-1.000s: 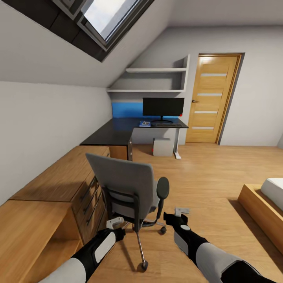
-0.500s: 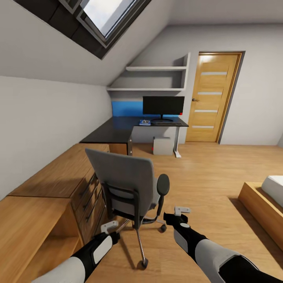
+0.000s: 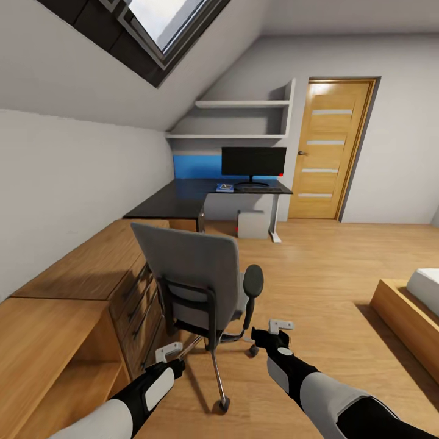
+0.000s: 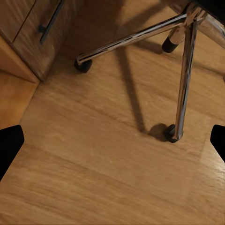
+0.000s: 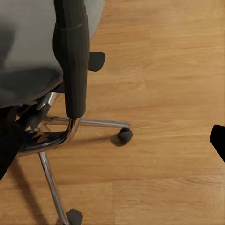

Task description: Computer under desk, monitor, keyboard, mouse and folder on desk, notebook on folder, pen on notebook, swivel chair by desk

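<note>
The swivel chair (image 3: 195, 283) is seen at 12 o'clock, back turned, beside a wooden dresser (image 3: 91, 286). The left gripper (image 3: 168, 352) and right gripper (image 3: 279, 326) are held wide and empty behind it. Far ahead, the monitor (image 3: 253, 163) and keyboard (image 3: 259, 189) are set on the desk (image 3: 177, 200), the computer (image 3: 252, 224) beneath.

The swivel chair (image 3: 195, 280) had a grey fabric back, black armrests and a chrome base on black casters. Beyond it, the desk (image 3: 177, 201) had a glossy black top, carrying a black-fronted monitor (image 3: 253, 163) against a bright blue wall panel (image 3: 196, 166). The computer (image 3: 252, 224) was pale grey-white. The floor (image 3: 317, 274) was light wood, the door (image 3: 329, 152) honey-coloured with pale stripes, the walls pale grey.
</note>
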### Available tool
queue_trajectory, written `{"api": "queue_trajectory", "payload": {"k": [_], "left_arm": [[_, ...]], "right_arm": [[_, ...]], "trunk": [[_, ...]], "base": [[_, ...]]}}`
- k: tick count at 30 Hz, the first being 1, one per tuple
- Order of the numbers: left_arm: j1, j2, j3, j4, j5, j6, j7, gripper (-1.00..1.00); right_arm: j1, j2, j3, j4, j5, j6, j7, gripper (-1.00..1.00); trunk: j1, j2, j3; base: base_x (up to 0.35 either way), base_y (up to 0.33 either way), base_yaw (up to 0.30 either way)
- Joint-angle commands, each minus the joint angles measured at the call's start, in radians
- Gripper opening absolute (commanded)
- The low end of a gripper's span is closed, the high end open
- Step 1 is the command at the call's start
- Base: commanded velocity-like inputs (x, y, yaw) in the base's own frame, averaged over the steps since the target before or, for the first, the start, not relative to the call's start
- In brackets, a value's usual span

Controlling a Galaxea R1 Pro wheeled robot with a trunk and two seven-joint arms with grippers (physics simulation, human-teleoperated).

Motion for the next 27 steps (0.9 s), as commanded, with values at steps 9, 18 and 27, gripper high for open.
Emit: {"api": "queue_trajectory", "payload": {"k": [9,18,27], "left_arm": [[-0.001,0.001,-0.009,-0.002,0.005,0.003,0.008,1.00],[-0.001,-0.002,-0.009,-0.002,0.006,0.003,0.008,1.00],[0.000,-0.002,-0.009,-0.002,0.007,0.003,0.008,1.00]], "right_arm": [[0.001,0.025,0.008,0.001,-0.007,-0.052,-0.003,1.00],[0.001,0.025,0.008,0.001,-0.006,-0.053,-0.003,1.00],[0.001,0.024,0.006,0.001,-0.006,-0.052,-0.002,1.00]], "trunk": [[0.034,-0.064,-0.029],[0.069,-0.127,-0.058],[0.103,-0.190,-0.086]], "base": [[0.000,0.000,0.027],[0.000,0.000,0.097],[0.000,0.000,0.013]]}}
